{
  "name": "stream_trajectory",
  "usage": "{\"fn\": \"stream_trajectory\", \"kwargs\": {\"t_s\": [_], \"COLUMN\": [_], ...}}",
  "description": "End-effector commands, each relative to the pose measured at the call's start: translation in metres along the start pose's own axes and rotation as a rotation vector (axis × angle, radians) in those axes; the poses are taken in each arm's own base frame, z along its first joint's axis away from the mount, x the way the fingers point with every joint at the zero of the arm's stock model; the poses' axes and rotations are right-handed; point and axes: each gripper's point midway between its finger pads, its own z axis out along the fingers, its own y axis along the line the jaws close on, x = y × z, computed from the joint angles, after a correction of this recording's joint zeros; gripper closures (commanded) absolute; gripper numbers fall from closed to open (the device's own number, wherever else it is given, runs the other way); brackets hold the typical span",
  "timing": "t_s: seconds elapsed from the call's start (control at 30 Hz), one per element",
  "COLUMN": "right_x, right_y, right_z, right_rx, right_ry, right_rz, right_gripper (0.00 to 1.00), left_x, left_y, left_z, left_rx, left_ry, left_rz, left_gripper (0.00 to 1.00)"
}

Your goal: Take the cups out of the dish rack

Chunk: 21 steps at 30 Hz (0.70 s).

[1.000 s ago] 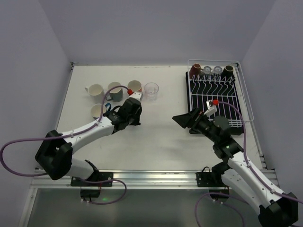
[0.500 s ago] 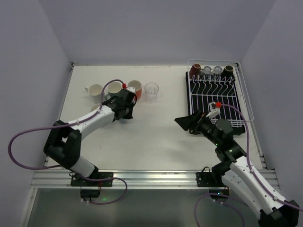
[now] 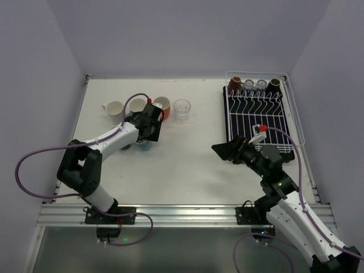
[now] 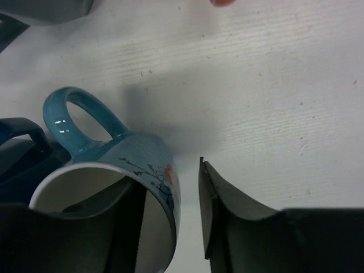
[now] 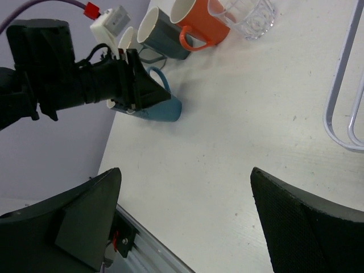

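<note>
My left gripper (image 3: 145, 136) is at the light blue mug (image 4: 131, 159), which stands on the table among the unloaded cups. One finger is inside the mug, the other (image 4: 227, 199) is outside with a gap to its wall, so the jaws are open. The mug also shows in the right wrist view (image 5: 162, 108). My right gripper (image 5: 185, 170) is open and empty above the table, left of the white dish rack (image 3: 287, 122). Two dark brown cups (image 3: 235, 84) (image 3: 274, 85) and two clear glasses (image 3: 248, 85) stand along the rack's far end.
On the table at the back left stand a cream mug (image 3: 115, 108), a grey mug (image 3: 137, 105), an orange mug (image 3: 162, 104) and a clear glass (image 3: 182, 109). A dark blue mug (image 4: 23, 153) sits right beside the light blue one.
My left gripper has moved back and left with the light blue mug to the group of cups, and its jaws now stand apart from the mug's wall. My right gripper drew slightly nearer.
</note>
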Motion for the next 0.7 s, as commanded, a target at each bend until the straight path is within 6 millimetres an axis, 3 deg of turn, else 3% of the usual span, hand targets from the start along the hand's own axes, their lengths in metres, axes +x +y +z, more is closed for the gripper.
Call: {"fn": "stream_trajectory", "kwargs": {"t_s": [0.0, 0.03, 0.13, 0.2, 0.3, 0.37, 0.47, 0.57, 0.6, 0.67], "right_x": [-0.015, -0.015, -0.022, -0.034, -0.060, -0.071, -0.099, -0.126, -0.139, -0.153], "right_y": [0.005, 0.004, 0.004, 0.007, 0.006, 0.005, -0.005, -0.017, -0.012, -0.031], "right_z": [0.002, 0.003, 0.007, 0.008, 0.012, 0.015, 0.022, 0.031, 0.033, 0.045], "right_rx": [0.024, 0.033, 0.063, 0.084, 0.159, 0.202, 0.315, 0.427, 0.434, 0.506], "right_ry": [-0.023, -0.017, -0.014, -0.036, -0.095, -0.107, -0.160, -0.193, -0.211, -0.203], "right_rz": [-0.057, -0.065, -0.096, -0.120, -0.172, -0.196, -0.245, -0.284, -0.293, -0.298], "right_gripper": [0.03, 0.04, 0.08, 0.13, 0.40, 0.53, 0.65, 0.68, 0.68, 0.69], "left_x": [-0.030, -0.034, -0.044, -0.051, -0.085, -0.099, -0.118, -0.118, -0.113, -0.102], "left_y": [0.003, 0.002, 0.001, -0.004, -0.009, -0.013, -0.024, -0.041, -0.049, -0.055], "left_z": [-0.013, -0.016, -0.030, -0.040, -0.080, -0.101, -0.144, -0.182, -0.191, -0.215], "left_rx": [-0.002, 0.002, 0.022, 0.056, 0.122, 0.161, 0.276, 0.431, 0.494, 0.585], "left_ry": [-0.073, -0.084, -0.118, -0.142, -0.263, -0.319, -0.433, -0.528, -0.542, -0.611], "left_rz": [0.004, 0.001, -0.006, -0.006, -0.014, -0.015, -0.018, -0.001, 0.014, 0.034], "left_gripper": [0.53, 0.42, 0.24, 0.17, 0.06, 0.04, 0.01, 0.00, 0.00, 0.00]}}
